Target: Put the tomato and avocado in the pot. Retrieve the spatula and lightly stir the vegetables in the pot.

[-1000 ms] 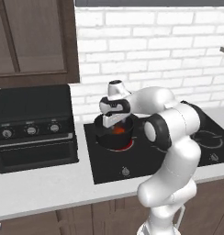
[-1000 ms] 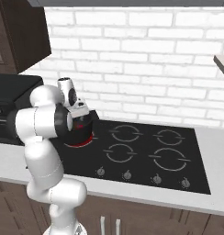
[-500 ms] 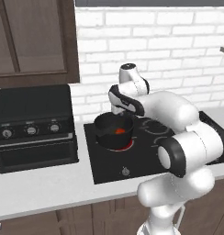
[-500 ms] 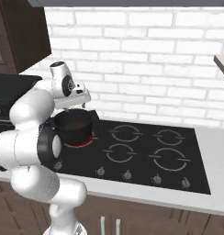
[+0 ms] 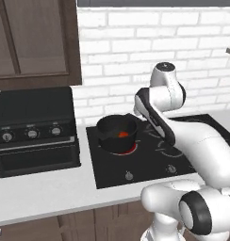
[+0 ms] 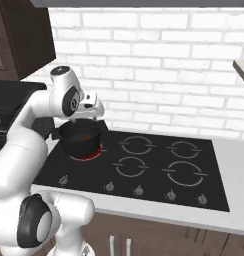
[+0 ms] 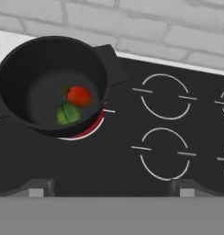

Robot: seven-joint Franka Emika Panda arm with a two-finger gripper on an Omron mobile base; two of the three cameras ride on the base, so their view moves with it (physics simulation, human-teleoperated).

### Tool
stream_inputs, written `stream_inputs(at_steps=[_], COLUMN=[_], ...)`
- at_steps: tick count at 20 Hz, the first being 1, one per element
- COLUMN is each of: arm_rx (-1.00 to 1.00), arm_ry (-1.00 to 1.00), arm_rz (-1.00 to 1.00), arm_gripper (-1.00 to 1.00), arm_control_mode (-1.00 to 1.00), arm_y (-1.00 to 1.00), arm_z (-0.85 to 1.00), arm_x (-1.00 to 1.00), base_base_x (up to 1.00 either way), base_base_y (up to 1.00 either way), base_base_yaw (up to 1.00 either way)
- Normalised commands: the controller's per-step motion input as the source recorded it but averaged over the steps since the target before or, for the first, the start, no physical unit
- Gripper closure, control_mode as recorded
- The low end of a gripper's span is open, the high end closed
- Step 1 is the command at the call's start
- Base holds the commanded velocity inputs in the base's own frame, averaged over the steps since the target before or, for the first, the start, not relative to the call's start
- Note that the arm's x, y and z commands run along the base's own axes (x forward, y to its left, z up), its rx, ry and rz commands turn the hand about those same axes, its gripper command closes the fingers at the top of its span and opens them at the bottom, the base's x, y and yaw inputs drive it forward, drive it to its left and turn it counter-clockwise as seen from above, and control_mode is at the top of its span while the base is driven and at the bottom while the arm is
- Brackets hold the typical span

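The black pot (image 7: 52, 85) sits on the single left burner of the stovetop (image 7: 169, 137), a red ring glowing under its base, placed where its contents can be worked from above. Inside, the tomato (image 7: 79, 96) and the green avocado (image 7: 68, 114) lie side by side on the pot floor, touching or nearly so; both vegetables appear to be delivered. The gripper (image 6: 89, 111) hovers above and just right of the pot's rim, its fingers spread wide apart and holding nothing, which suggests the arm is free for the spatula, a tool these views do not let me place. The pot stands upright, mouth facing up, its two short side handles running roughly left to right. A black countertop oven (image 5: 34, 124) stands to the left on the counter (image 5: 51, 193).
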Motion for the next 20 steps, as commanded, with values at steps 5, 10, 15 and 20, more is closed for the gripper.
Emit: stream_inputs(at_steps=[5, 10, 15, 20], arm_rx=[0.05, 0.00, 0.00, 0.00], arm_ry=[-0.14, 0.00, 0.00, 0.00], arm_rz=[-0.10, 0.00, 0.00, 0.00], arm_gripper=[-1.00, -1.00, -1.00, -1.00], arm_control_mode=[-1.00, 1.00, 1.00, 1.00], arm_y=[-0.18, 0.00, 0.00, 0.00], arm_z=[0.13, 0.00, 0.00, 0.00], arm_x=[-0.82, 0.00, 0.00, 0.00], base_base_x=[0.00, -0.07, 0.00, 0.00], base_base_y=[0.00, -0.47, -1.00, -1.00], base_base_yaw=[0.00, -0.09, -0.04, -0.02])
